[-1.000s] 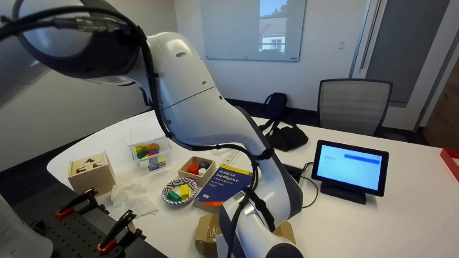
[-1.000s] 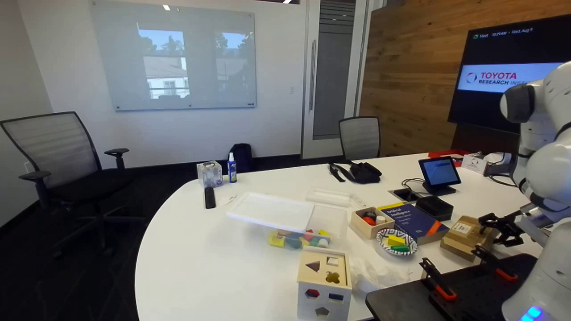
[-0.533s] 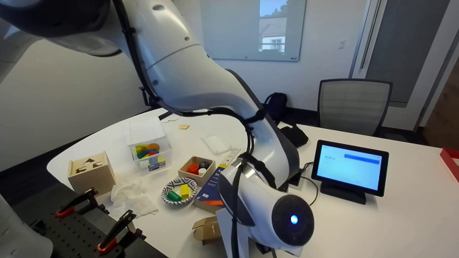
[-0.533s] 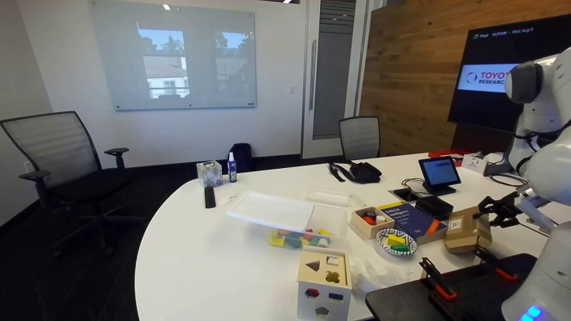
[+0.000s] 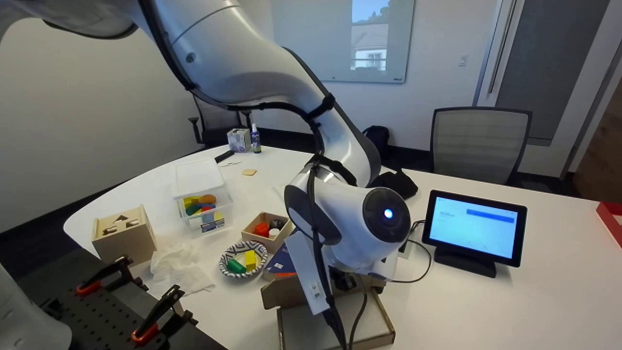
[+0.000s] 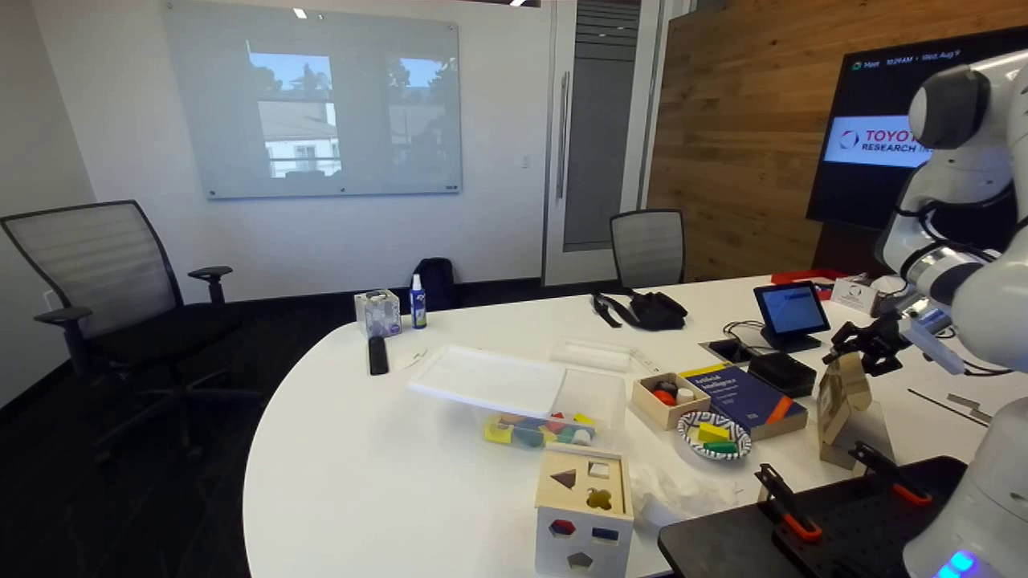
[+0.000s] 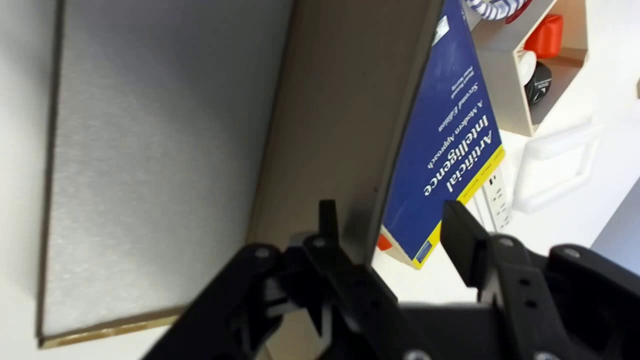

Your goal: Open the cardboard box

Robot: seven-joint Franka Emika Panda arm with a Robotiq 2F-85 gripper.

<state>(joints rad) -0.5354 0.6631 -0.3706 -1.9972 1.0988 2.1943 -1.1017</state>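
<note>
Wrist view: gripper [image 7: 390,220] had fingers [image 7: 460,240] apart, lid [image 7: 345,115] edge between them, contact unclear; box [image 7: 165,165] lay left, book [image 7: 445,150] right. Probable step was tipping the raised lid over; a slow push on its inner face looked enough, squeezing risked creases. In an exterior view: box sat near, arm [image 5: 335,209] hid part of lid, bowl [image 5: 226,257] left. In an exterior view: lid stood roughly upright just beside the book, likely in its way; clamp [image 6: 883,467] near.

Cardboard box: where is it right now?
In an exterior view, the cardboard box sits on the table at picture right, just right of the blue book. In the wrist view it spans left to centre, with the book to its right.
</note>
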